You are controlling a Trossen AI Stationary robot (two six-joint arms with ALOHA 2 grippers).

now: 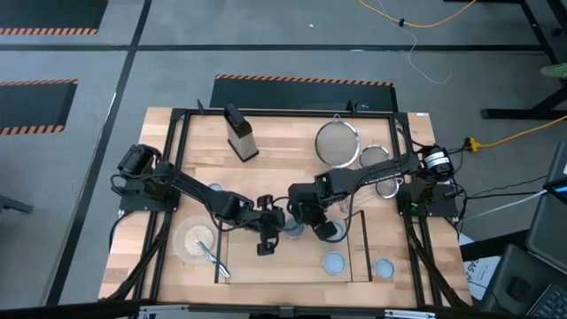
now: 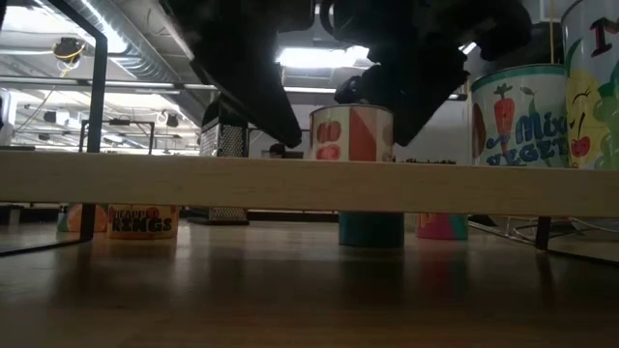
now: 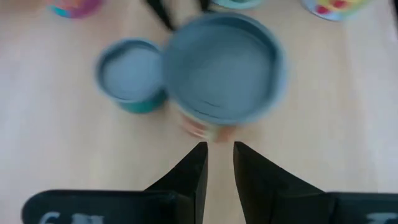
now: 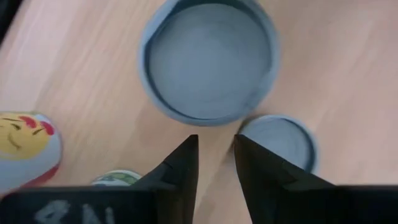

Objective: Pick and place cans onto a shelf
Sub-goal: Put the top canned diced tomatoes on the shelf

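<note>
Tools crowding one can [image 3: 221, 68] at the middle of the shelf [image 2: 290, 182]
Left tool [image 3: 219, 152] and right tool [image 4: 216, 146] are both hovering above it, narrowly parted, grasping nothing; closing in together, they are seemingly risking a collision toppling the can.

My wooden tabletop [image 1: 204, 142] carries the shelf [image 1: 354, 266] at six o'clock, its light board spanning the low view. On the shelf stand cans [image 2: 351, 132]; one [image 1: 333, 263] near its front edge, another [image 1: 384, 267] at five o'clock. At twelve sits a grater [image 1: 240, 133], at one three mesh strainers [image 1: 337, 143], at seven a pale bowl [image 1: 197, 240].
</note>
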